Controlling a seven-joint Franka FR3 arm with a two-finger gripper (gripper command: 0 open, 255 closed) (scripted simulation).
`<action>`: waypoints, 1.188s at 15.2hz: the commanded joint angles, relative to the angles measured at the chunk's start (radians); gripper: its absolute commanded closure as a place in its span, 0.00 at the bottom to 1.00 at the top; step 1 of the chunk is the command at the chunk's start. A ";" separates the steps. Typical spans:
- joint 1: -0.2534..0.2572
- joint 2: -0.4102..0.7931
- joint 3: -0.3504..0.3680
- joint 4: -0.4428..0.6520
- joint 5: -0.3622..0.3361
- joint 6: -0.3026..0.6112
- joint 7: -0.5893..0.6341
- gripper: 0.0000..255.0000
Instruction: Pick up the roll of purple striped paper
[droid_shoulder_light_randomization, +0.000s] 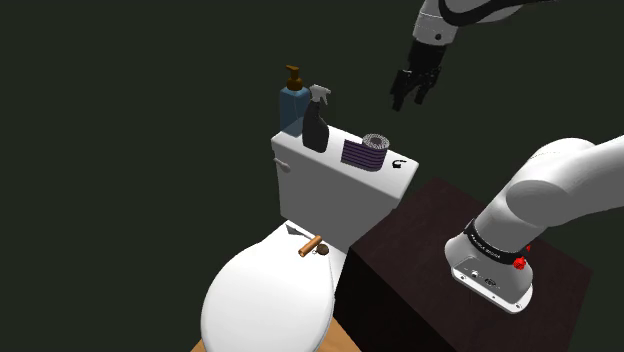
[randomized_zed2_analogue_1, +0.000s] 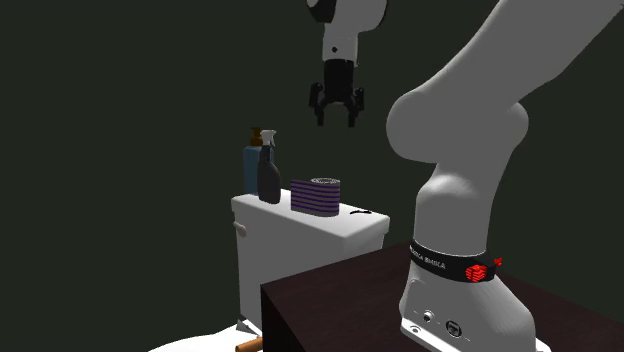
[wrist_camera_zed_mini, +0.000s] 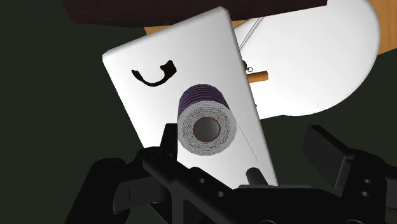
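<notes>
Purple-striped paper roll (droid_shoulder_light_randomization: 364, 152) sits core-up on the white toilet tank lid (wrist_camera_zed_mini: 149, 108), near a black spray bottle (droid_shoulder_light_randomization: 316, 125). My fingers (wrist_camera_zed_mini: 324, 147) hang open, well above it. It looks light and crushable, so I'd pinch gently across its striped sides.

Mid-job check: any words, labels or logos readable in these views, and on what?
White lettering on the black band around the arm's base: too small to read.
The red mark on that band: a logo, no legible letters.
No text on the spray bottle, pump bottle or striped roll.
</notes>
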 joint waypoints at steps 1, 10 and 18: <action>-0.005 0.075 0.006 -0.008 0.004 0.087 0.024 0.00; -0.032 0.405 0.014 0.015 0.009 0.396 0.112 0.00; -0.034 0.513 0.013 -0.004 0.014 0.523 0.118 0.00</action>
